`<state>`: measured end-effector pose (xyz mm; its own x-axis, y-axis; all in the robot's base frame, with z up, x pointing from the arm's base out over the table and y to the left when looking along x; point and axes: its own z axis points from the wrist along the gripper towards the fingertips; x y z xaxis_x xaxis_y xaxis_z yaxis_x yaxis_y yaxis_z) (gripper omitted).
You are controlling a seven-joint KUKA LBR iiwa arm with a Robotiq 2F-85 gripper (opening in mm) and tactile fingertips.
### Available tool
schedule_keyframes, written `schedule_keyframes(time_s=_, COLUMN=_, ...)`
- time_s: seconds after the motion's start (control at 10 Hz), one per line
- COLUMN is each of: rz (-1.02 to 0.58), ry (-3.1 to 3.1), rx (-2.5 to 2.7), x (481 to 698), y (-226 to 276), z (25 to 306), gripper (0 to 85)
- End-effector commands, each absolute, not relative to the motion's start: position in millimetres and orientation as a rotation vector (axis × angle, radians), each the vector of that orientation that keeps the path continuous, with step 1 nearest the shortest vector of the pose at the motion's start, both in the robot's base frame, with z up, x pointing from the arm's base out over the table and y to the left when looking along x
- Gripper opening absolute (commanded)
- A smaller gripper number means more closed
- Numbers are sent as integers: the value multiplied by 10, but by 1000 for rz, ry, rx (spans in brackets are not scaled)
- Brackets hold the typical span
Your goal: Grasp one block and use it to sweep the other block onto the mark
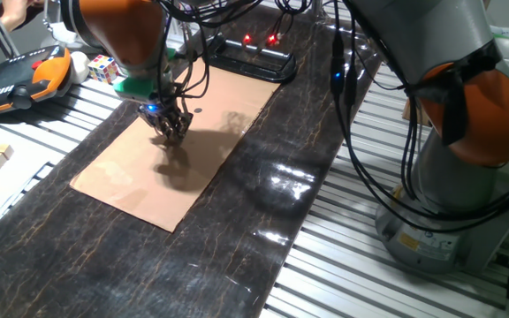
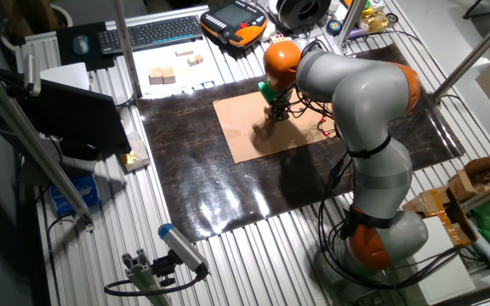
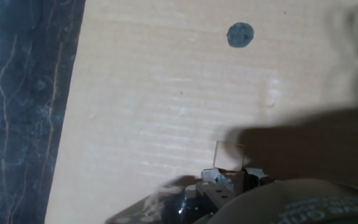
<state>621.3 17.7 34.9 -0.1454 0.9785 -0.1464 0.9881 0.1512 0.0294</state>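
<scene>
Two high side cams, hand cam close; shared cardboard sheet (image 1: pixel 162 168).

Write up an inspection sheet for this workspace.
Surface: cardboard sheet on a dark mat, on a slatted table.
Job's things: the mark uncovered; one clear block at the fingertips; second block not seen.
Clutter: puzzle cube, teach pendant, spare wooden blocks off the mat.
End effector: low over the cardboard; grip cannot be told.
Cables: black cables hang from the arm.
Surroundings: keyboard, cardboard boxes.

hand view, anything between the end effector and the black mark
Only bare cardboard lies between the end effector, holding a small block, and the mark. The hand view shows this.
</scene>
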Motion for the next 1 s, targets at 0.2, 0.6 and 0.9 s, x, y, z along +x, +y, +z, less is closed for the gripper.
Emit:
schedule_keyframes(time_s=0.2, rz=-111, ry=2284, rx=1959, x=6217, y=143, z=355, gripper=7)
schedule_keyframes(time_s=0.6, rz=-108, ry=2293, rx=1949, x=6229, y=96, z=346, gripper=7)
schedule_keyframes(time_s=0.9, rz=-105, ry=2296, rx=1948, x=6236, y=62, z=336, gripper=7)
